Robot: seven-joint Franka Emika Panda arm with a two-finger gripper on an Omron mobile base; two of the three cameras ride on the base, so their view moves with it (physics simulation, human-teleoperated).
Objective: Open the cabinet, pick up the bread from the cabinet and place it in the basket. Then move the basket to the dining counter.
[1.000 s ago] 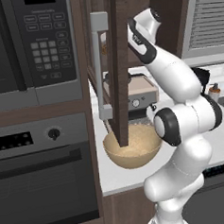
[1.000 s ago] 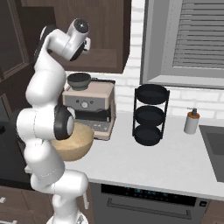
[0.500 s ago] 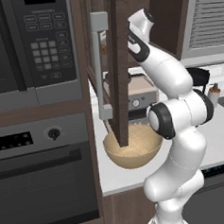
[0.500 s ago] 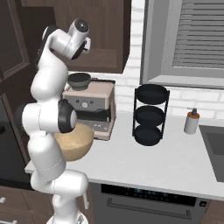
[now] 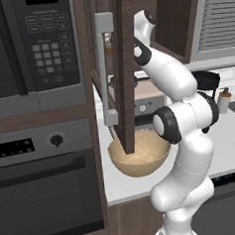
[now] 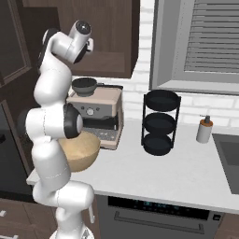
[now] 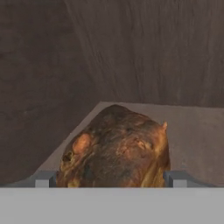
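The cabinet [image 5: 122,64] stands with its door swung open, edge-on, its grey bar handle [image 5: 105,70] facing me. My arm reaches up into it. In the hand view the golden-brown bread [image 7: 116,148] lies on the cabinet shelf, right in front of the hand. My gripper [image 7: 111,180] is open around it, with one fingertip [image 7: 44,179] at the bread's left flank and the other at its right, very close to its sides. The tan woven basket [image 5: 139,157] [image 6: 80,151] sits on the white counter below the open door. The dining counter is out of view.
A grey microwave [image 5: 35,45] hangs left of the cabinet above a black oven [image 5: 44,184]. A coffee machine [image 6: 93,112] stands behind the basket. A black tiered rack [image 6: 160,122] and a soap bottle [image 6: 204,130] stand further right, near a sink edge.
The arm's upper links have shifted slightly up and in toward the cabinet. The basket and the door have not moved.
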